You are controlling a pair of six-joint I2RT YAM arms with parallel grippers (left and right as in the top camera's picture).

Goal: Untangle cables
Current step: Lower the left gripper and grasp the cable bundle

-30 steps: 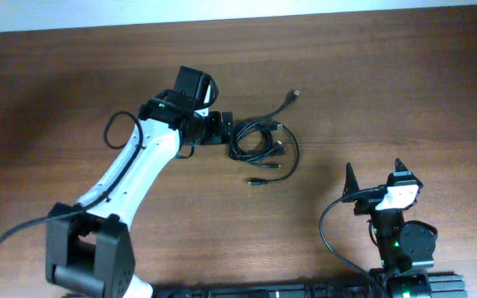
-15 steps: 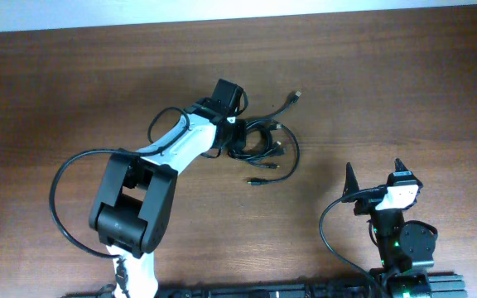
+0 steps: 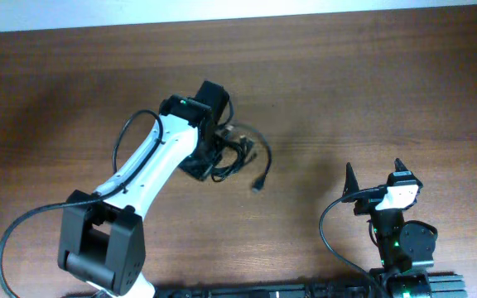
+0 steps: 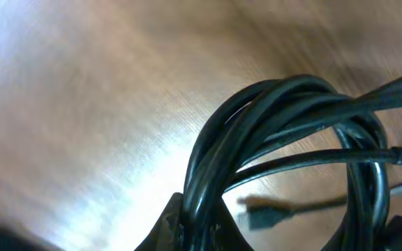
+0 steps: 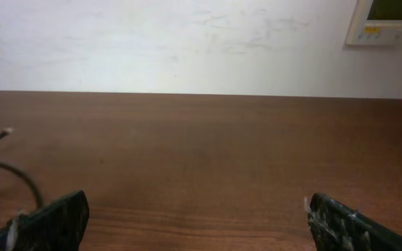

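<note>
Near the table (image 3: 404, 74) centre, the cables (image 4: 281, 97) are pinched as one clump by the left fingers (image 4: 165, 229) while the right fingers (image 5: 54, 219) are spread, so knots could be tightened by dragging.

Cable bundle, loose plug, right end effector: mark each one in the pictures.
cable bundle (image 4: 285, 101), left wrist view, on the top of the black loops.
loose plug (image 3: 257, 185), overhead view, on the free cord's tip.
right end effector (image 3: 374, 165), overhead view, midway between its two spread fingertips.
</note>
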